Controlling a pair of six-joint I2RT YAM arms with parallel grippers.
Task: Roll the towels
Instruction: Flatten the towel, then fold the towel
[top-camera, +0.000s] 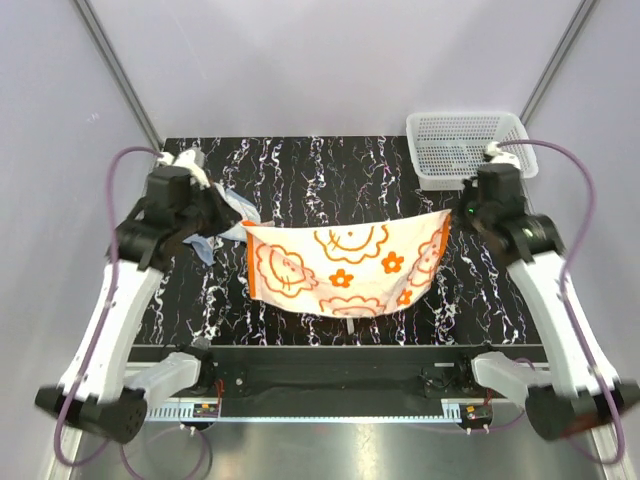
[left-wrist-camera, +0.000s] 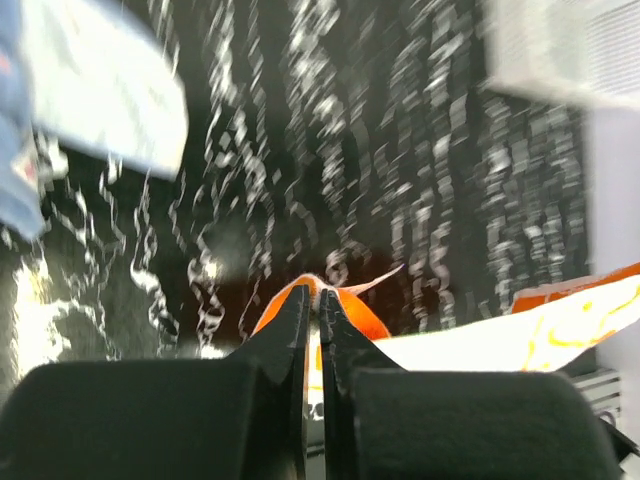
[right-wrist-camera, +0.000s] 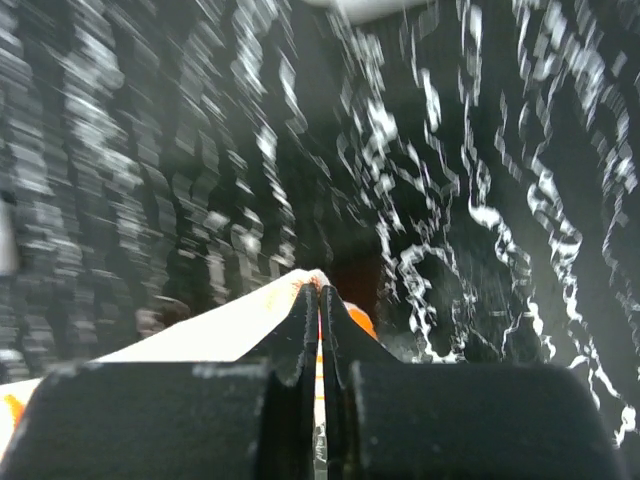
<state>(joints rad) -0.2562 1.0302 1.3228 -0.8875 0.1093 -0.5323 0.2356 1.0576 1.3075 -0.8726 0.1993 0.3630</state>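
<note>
The orange-and-white towel (top-camera: 345, 268) hangs stretched above the black marbled table between my two grippers, its lower edge sagging toward the near side. My left gripper (top-camera: 240, 230) is shut on its left top corner; the left wrist view shows the orange corner (left-wrist-camera: 370, 315) pinched at my left gripper (left-wrist-camera: 318, 295). My right gripper (top-camera: 452, 212) is shut on the right top corner, and the white-orange cloth (right-wrist-camera: 220, 330) runs left from my right gripper (right-wrist-camera: 318, 292). The pale blue-grey towel (top-camera: 225, 215) lies crumpled on the table below the left gripper, seen blurred as the pale towel (left-wrist-camera: 105, 85).
A white mesh basket (top-camera: 465, 148) stands at the table's far right corner, just behind the right arm. Both wrist views are motion-blurred. The table's near edge runs along the black rail (top-camera: 340, 365) in front of the arm bases.
</note>
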